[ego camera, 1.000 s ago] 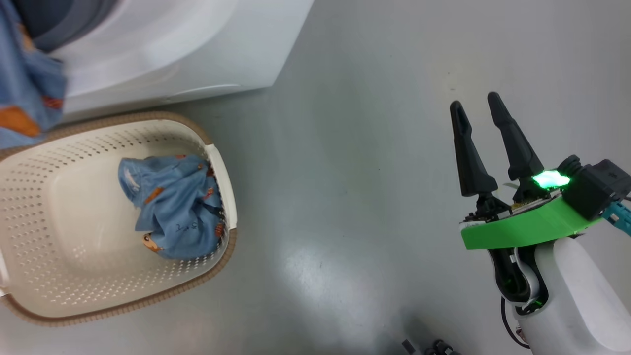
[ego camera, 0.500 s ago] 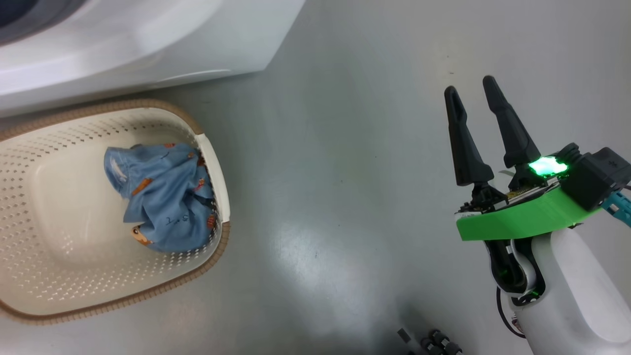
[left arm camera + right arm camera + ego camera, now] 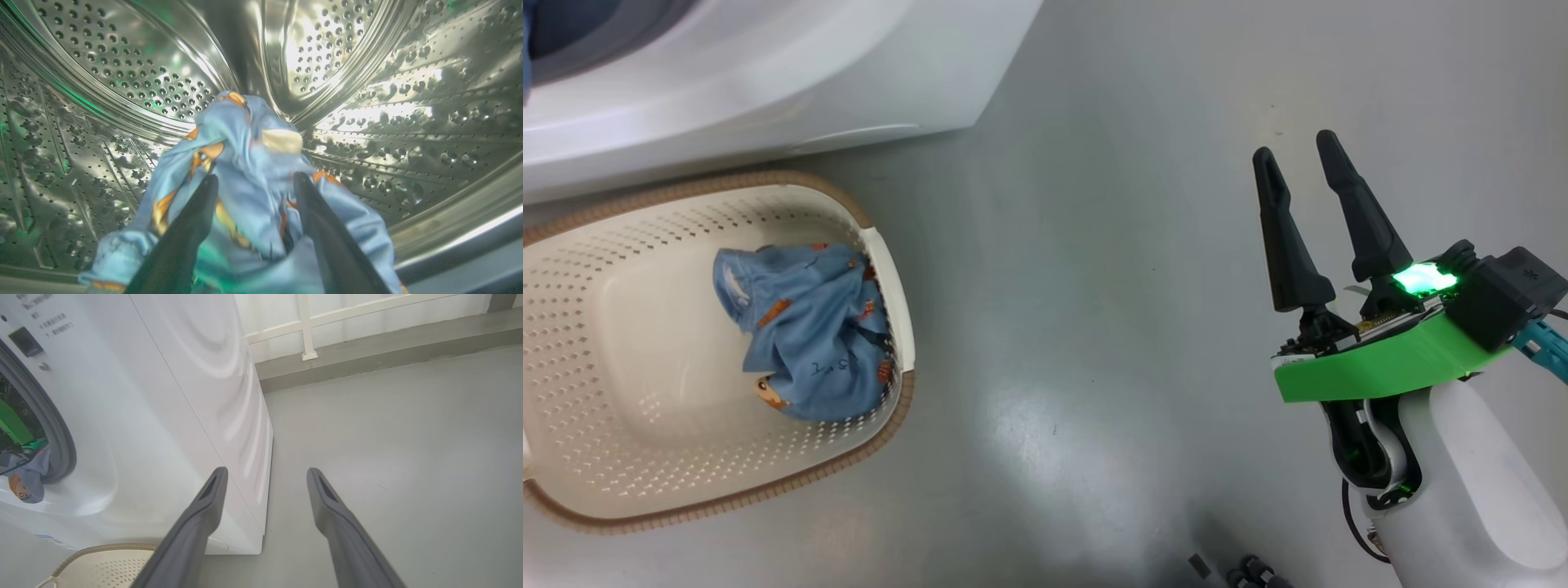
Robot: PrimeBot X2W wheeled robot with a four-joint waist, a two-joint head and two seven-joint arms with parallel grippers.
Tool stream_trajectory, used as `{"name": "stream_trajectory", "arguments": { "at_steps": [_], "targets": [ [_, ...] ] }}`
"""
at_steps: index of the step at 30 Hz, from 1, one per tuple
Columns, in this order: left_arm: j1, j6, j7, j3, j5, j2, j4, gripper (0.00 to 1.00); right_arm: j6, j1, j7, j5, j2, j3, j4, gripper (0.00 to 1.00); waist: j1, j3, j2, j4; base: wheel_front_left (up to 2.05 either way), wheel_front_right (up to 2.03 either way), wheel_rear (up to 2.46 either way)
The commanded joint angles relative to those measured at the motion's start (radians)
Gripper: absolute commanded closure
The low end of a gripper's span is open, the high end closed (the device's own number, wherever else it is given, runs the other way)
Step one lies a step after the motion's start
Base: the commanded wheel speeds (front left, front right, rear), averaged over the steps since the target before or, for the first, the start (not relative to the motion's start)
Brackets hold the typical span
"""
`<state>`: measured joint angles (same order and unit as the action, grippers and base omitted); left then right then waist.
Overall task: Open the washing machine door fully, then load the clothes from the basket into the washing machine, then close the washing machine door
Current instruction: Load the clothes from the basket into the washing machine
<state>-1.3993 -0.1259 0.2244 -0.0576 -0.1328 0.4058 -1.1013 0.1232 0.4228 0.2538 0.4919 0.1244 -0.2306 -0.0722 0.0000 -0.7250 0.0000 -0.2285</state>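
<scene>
The left gripper (image 3: 254,177) is inside the drum (image 3: 122,61) of the washer (image 3: 768,82). Its fingers (image 3: 192,228) stand apart, with a blue garment (image 3: 249,134) slack between and beyond them, toward 12 o'clock in the wrist view. Whether the cloth touches either finger cannot be told. The right gripper (image 3: 1294,149) hangs over the floor (image 3: 1054,286) at 3 o'clock in the head view, fingers apart and empty. A second garment (image 3: 805,335) lies crumpled against the 3 o'clock wall of the basket (image 3: 903,408), at 9 o'clock. Judged light, limp and non-fragile, it will drape and trail. Pinch the raised central bunch, not a loose hem.
</scene>
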Motion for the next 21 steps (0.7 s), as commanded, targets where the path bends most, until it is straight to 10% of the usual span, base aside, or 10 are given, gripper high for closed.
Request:
{"name": "stream_trajectory", "arguments": {
  "at_steps": [1,12,21],
  "targets": [
    [-0.018,-0.004,-0.008,-0.007,-0.001,0.040,0.002,0.00,0.008,-0.028,0.008,-0.006,-0.001,-0.023,0.018,0.00,0.0000,0.005,0.0000,0.003,0.00,0.00,0.00],
    [-0.064,-0.005,0.029,-0.113,-0.108,0.022,-0.063,0.00,0.008,-0.025,0.008,-0.006,0.003,-0.021,0.013,0.00,0.0000,0.023,0.0000,0.015,0.00,0.00,0.00],
    [0.078,0.024,0.037,-0.049,-0.126,0.010,0.185,0.00,0.008,-0.028,0.008,-0.008,0.012,-0.005,0.016,0.00,0.0000,0.044,0.0000,0.034,0.00,0.00,0.00]
  ]
}}
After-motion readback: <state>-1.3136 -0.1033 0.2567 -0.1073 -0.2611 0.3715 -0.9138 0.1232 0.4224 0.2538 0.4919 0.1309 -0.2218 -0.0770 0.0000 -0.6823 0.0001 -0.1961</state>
